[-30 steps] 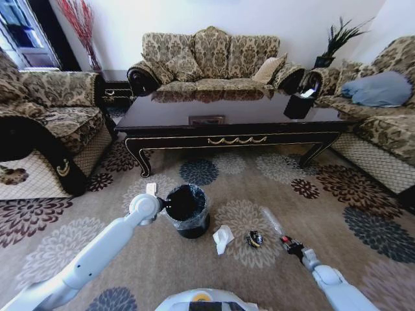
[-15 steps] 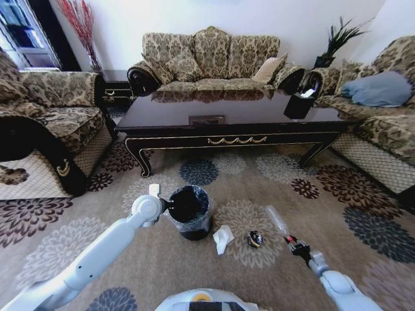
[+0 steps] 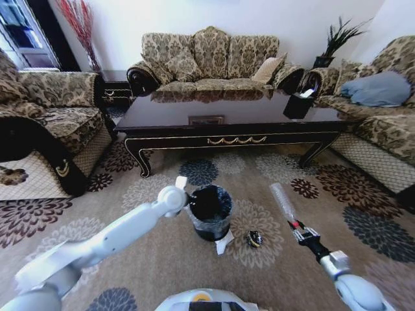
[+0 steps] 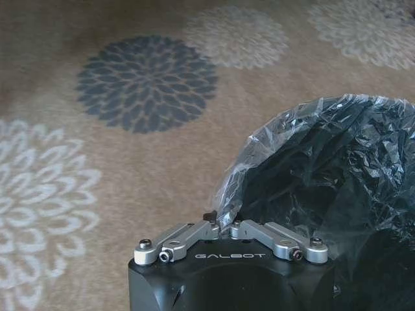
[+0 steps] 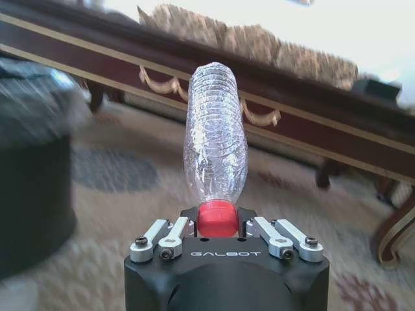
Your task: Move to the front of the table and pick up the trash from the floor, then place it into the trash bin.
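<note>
Trash first: the clear plastic bottle (image 3: 283,201) with a red cap is up off the carpet, pinched by the cap end in the right gripper (image 3: 299,229), jaws pressed in on the red cap with the crinkled body sticking out past the fingertips toward the table. From the right wrist camera you get the same thing close up, bottle (image 5: 215,150) standing out of the right gripper (image 5: 218,223) with the table's gold-trimmed rail behind it. Two more bits are on the floor: the crumpled white paper (image 3: 224,241) sits at about 5 o'clock from the trash bin (image 3: 212,212), touching or nearly touching its base, and the small dark roundish piece with yellow (image 3: 255,238) is just past the paper, roughly 4 o'clock from the bin. The bin itself is on the flowered carpet (image 3: 162,259), at about 6 o'clock from the middle of the table (image 3: 233,120), well in front of it. The left gripper (image 3: 188,197) is at the bin's 9 o'clock rim, and the left wrist camera shows its jaws closed together, nipping the edge of the plastic liner (image 4: 259,168) where it puffs over the rim, left gripper (image 4: 220,223) right at that fold. Sofas ring the table on three sides.
</note>
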Robot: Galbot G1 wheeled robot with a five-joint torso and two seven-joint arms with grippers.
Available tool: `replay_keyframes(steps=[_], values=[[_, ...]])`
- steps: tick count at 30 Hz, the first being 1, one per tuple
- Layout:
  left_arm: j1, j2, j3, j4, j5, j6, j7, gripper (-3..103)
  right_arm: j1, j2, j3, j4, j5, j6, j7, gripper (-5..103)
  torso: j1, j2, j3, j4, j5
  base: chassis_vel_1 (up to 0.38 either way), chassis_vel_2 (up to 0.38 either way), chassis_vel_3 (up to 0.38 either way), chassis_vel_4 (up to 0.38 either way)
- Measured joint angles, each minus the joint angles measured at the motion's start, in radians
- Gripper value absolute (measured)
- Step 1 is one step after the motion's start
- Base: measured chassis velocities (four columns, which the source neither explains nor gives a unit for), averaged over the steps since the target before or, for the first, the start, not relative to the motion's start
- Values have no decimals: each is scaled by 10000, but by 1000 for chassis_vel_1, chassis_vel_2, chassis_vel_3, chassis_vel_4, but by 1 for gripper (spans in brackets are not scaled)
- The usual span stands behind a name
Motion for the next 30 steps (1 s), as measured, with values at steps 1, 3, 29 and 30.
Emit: replay_keyframes(steps=[1,3,29,30], values=[[-98,-186,177,127,-49,0,-47,2,-334,151,183,431,-38,102,-18,30,0,0,0,-2,0,0,0,0,0],[-154,-328,301,235,-70,0,-71,2,-585,285,292,792,-58,147,-22,30,0,0,0,-3,-1,0,0,0,0],[-408,-2495,1242,1257,-275,3,-714,2,-1253,1944,-1485,3907,-1632,-546,313,30,0,0,0,-2,0,0,0,0,0],[-412,-2499,1259,1268,-271,3,-729,2,-1162,1935,-1580,3856,-1653,-590,327,30,0,-1,0,-1,0,0,0,0,0]])
